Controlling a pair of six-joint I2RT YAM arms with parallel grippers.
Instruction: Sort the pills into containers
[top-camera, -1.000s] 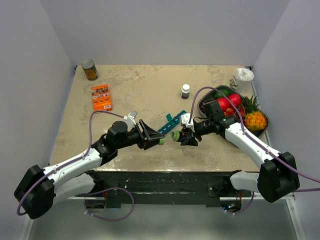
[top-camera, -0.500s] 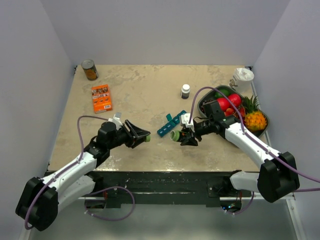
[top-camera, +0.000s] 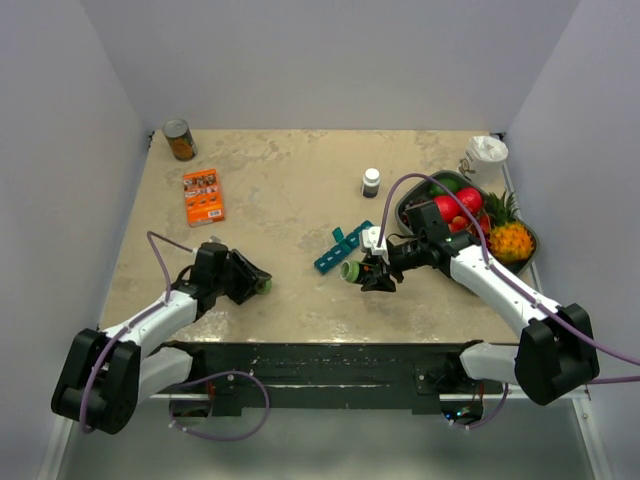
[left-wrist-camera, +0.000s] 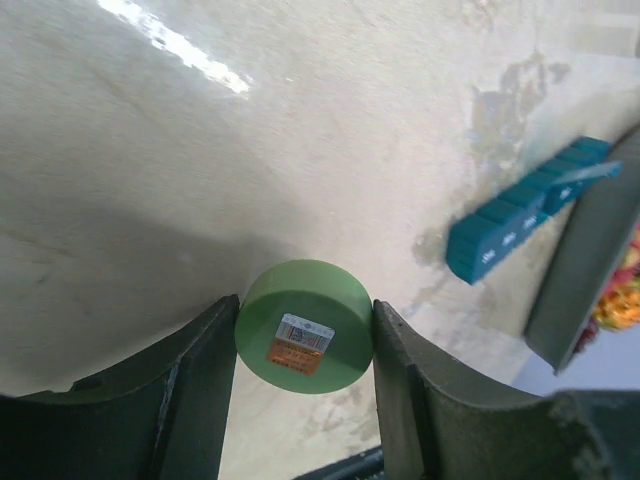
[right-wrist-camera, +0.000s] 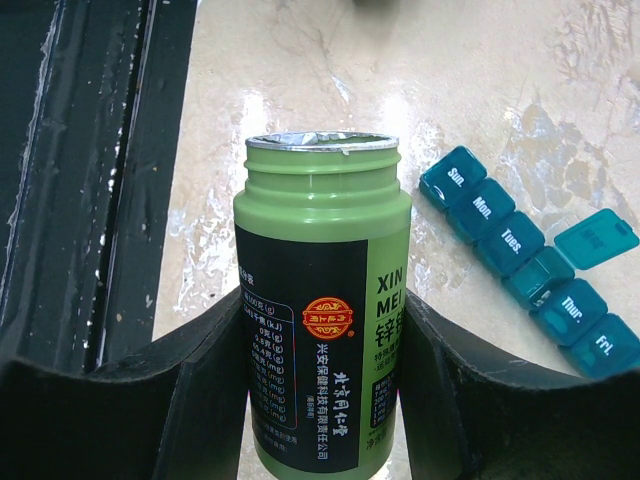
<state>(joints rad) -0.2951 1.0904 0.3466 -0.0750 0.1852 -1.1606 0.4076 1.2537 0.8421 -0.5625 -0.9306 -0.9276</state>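
Observation:
The containers are a teal strip of day-marked compartments (top-camera: 338, 248) lying mid-table; one lid (right-wrist-camera: 597, 238) stands open. The strip also shows in the right wrist view (right-wrist-camera: 520, 255) and the left wrist view (left-wrist-camera: 520, 218). My right gripper (top-camera: 370, 272) is shut on a green pill bottle (right-wrist-camera: 322, 330) with a black label. The bottle has no cap, and foil shows at its mouth. It is held just front-right of the strip. My left gripper (top-camera: 262, 284) is shut on the bottle's green cap (left-wrist-camera: 304, 338), low over the front left of the table. No loose pills show.
A brown can (top-camera: 180, 140) stands at the back left, with an orange box (top-camera: 203, 194) nearer. A small dark bottle (top-camera: 371, 182) stands behind the strip. A grey fruit tray (top-camera: 405, 212) and a white cup (top-camera: 487, 153) are at the right. The table's front edge lies just below both grippers.
My left arm has drawn back to the left with the green cap, away from the bottle to the front left. The right arm and bottle have not moved.

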